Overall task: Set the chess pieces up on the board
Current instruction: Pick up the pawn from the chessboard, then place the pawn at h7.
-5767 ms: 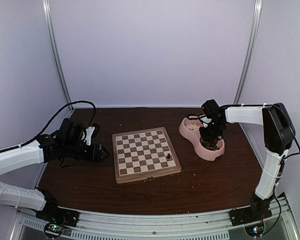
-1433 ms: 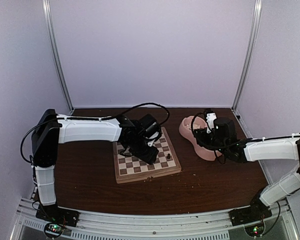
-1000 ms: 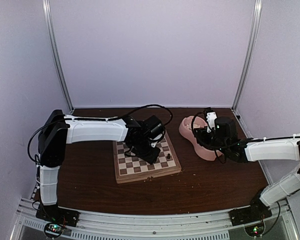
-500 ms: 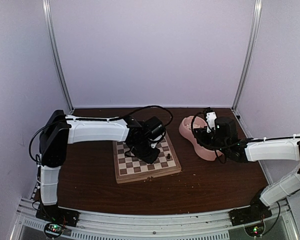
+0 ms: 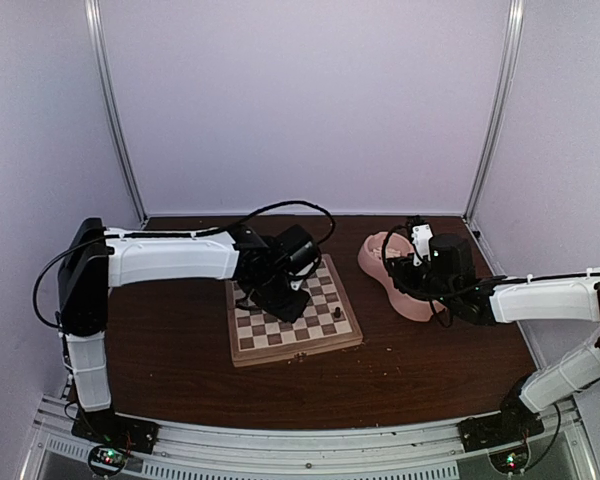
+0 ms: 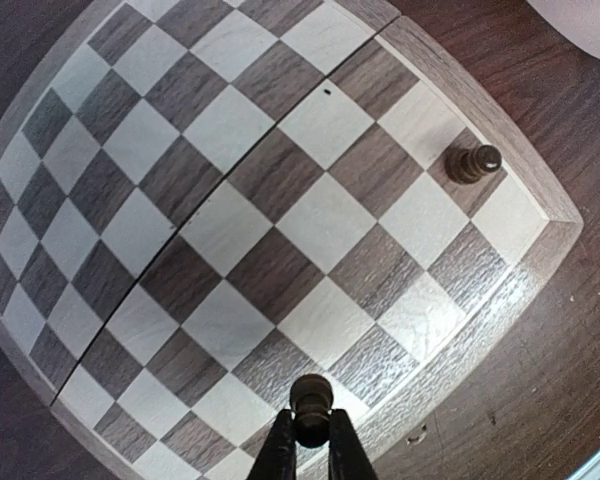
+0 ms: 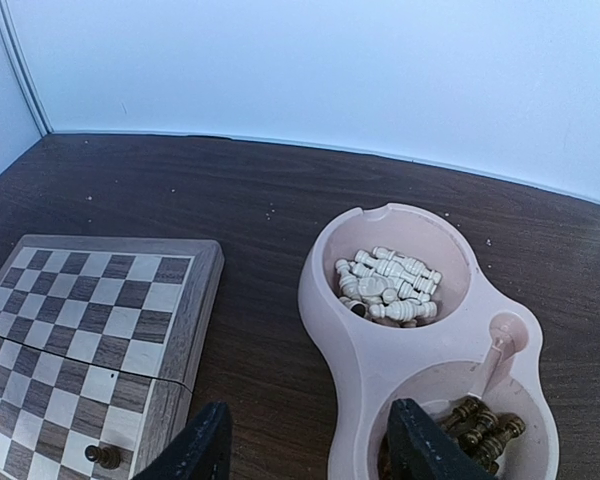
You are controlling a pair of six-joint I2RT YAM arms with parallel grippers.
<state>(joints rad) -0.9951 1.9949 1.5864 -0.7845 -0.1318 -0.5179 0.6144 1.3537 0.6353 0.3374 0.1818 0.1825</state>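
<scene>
My left gripper is clenched on a dark pawn, pinching it just under its round head. The board lies directly beneath. The pawn looks tiny, light, hard and smooth-turned, so it is probably slippery. The narrow neck seems the safest hold.

The board lies in the middle of the table. The bowl sits to its right, apart from it, with its two cups running from far left to near right. A heap of pieces lies in the far cup, a second heap in the near cup. One pawn stands on the board, on a square along the right edge close to the near right corner. The left gripper is over the board, left of that pawn, with a second pawn between its fingers. The right gripper is above the bowl, one finger over the gap toward the board, the other over the near cup.
</scene>
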